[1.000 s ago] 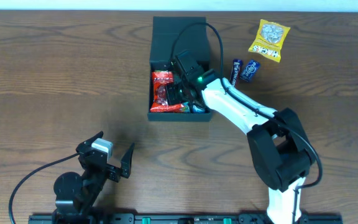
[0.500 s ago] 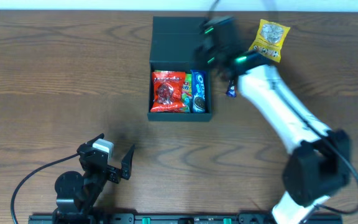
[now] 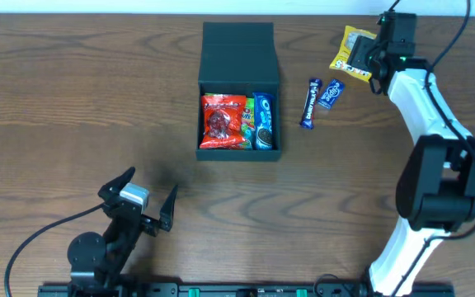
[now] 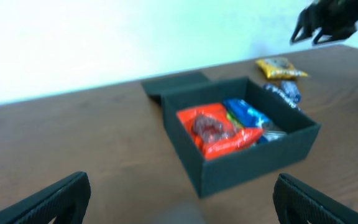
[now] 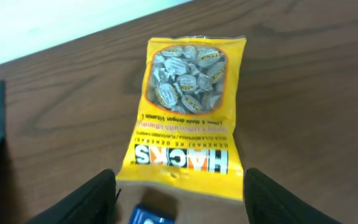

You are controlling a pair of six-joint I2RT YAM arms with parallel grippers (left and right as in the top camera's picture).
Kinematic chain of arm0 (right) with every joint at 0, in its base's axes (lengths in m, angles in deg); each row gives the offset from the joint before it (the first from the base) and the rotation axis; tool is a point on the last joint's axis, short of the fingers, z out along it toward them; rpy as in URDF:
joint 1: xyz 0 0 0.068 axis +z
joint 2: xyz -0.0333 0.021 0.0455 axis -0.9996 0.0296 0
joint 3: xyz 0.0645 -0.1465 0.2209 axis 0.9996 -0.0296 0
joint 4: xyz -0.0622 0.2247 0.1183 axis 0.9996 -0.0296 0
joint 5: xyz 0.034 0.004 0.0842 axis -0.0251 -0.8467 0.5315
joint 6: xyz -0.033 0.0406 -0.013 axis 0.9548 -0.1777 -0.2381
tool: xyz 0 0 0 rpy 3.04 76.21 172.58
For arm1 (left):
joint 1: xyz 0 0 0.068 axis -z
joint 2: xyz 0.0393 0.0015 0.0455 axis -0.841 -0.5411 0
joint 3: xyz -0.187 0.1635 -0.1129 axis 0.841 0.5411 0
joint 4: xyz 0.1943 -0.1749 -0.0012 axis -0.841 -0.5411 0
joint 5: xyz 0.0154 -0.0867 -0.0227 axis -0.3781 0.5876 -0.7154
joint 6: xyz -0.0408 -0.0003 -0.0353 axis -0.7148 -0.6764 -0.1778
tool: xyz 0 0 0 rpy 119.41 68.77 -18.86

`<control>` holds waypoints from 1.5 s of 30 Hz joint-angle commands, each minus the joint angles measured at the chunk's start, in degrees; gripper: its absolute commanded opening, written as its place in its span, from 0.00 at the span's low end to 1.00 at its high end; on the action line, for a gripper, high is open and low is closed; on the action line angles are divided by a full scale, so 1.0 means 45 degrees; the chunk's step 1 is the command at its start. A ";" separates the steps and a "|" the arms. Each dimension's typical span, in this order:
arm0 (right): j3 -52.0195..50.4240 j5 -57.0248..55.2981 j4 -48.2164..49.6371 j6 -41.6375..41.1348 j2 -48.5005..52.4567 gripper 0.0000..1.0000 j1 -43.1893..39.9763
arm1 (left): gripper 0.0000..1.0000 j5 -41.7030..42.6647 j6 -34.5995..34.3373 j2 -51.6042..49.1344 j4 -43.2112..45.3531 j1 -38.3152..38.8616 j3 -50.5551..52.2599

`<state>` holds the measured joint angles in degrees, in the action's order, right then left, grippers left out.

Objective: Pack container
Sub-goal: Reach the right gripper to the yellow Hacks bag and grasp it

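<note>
The container is a dark green box in the middle of the table, with its lid flipped open to the back. A red snack packet and a blue cookie packet lie inside it. The left wrist view shows the same container ahead. My right gripper hovers open over a yellow candy packet at the back right. In the right wrist view that yellow packet lies just ahead of the empty right gripper. My left gripper stands open and empty near the front left.
Two small blue snack bars lie right of the container; the corner of one blue bar shows under my right gripper. The table's back edge meets a white wall just behind the yellow packet.
My right gripper left the blue cookie packet in the container, swung to the back right over the yellow packet, and opened. The left arm barely shifted.
</note>
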<state>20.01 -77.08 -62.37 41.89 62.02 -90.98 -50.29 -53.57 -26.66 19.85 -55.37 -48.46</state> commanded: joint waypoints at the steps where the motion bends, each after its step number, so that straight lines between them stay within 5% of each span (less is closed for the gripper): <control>1: 0.0452 0.0097 0.0068 0.0209 0.0753 0.66 -0.0141 | 0.95 0.0466 0.0607 -0.0549 0.0593 -0.0078 0.0029; 13: 0.3211 -0.0063 -0.0403 0.0214 0.3143 0.68 -0.0180 | 0.95 0.1277 0.0597 -0.5221 0.4347 -0.0078 0.0010; 25: 0.3356 -0.0520 0.0695 -0.0029 0.4614 0.68 -0.0185 | 0.95 0.1379 0.0593 -0.5785 0.5212 -0.0078 0.0010; 27: 0.3356 -0.0602 0.0816 -0.0024 0.4726 0.58 -0.0185 | 0.95 0.1379 0.0597 -0.5785 0.5270 -0.0078 0.0010; 31: 0.3356 -0.0597 0.0656 -0.0029 0.4823 0.20 -0.0185 | 0.95 0.1379 0.0597 -0.5785 0.5357 -0.0078 0.0010; 35: 0.3449 -0.0563 0.0253 -0.0029 0.4789 0.02 -0.0185 | 0.95 0.1379 0.0593 -0.5785 0.5357 -0.0078 0.0010; 45: 0.8272 -0.0583 -0.5110 0.0894 0.4527 0.01 0.0049 | 0.95 0.1379 0.0597 -0.5785 0.5353 -0.0078 0.0010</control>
<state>50.13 -78.89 -81.87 43.77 83.26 -91.22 -45.17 -51.49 -52.59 43.65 -55.37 -48.29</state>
